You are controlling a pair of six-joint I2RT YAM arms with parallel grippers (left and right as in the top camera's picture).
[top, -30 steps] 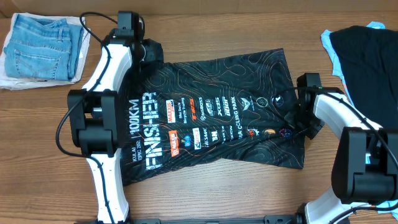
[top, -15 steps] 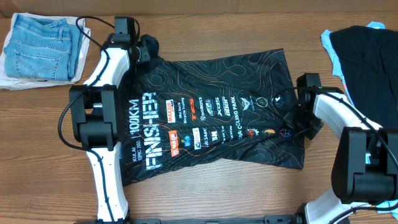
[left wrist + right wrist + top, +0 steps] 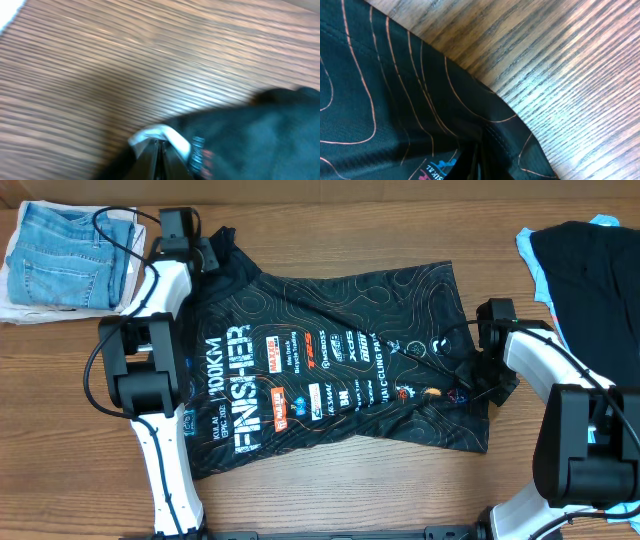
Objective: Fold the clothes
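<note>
The black shirt (image 3: pixel 330 370) with orange contour lines and white "FINISHER" lettering lies spread on the wooden table. My left gripper (image 3: pixel 203 252) is at its far left corner, shut on the sleeve fabric. The blurred left wrist view shows the closed jaws (image 3: pixel 160 150) pinching a white edge of the dark shirt (image 3: pixel 260 135). My right gripper (image 3: pixel 478 385) is at the shirt's right edge. In the right wrist view its closed jaws (image 3: pixel 477 161) pinch the black fabric (image 3: pixel 380 90) at the hem.
Folded light-blue jeans (image 3: pixel 65 255) lie on a white cloth at the far left. A pile of black and light-blue garments (image 3: pixel 590 270) lies at the far right. Bare wood (image 3: pixel 570 65) shows beside the hem.
My left gripper has moved left and toward the far edge, drawing the shirt's corner out with it. The right arm has stayed in place.
</note>
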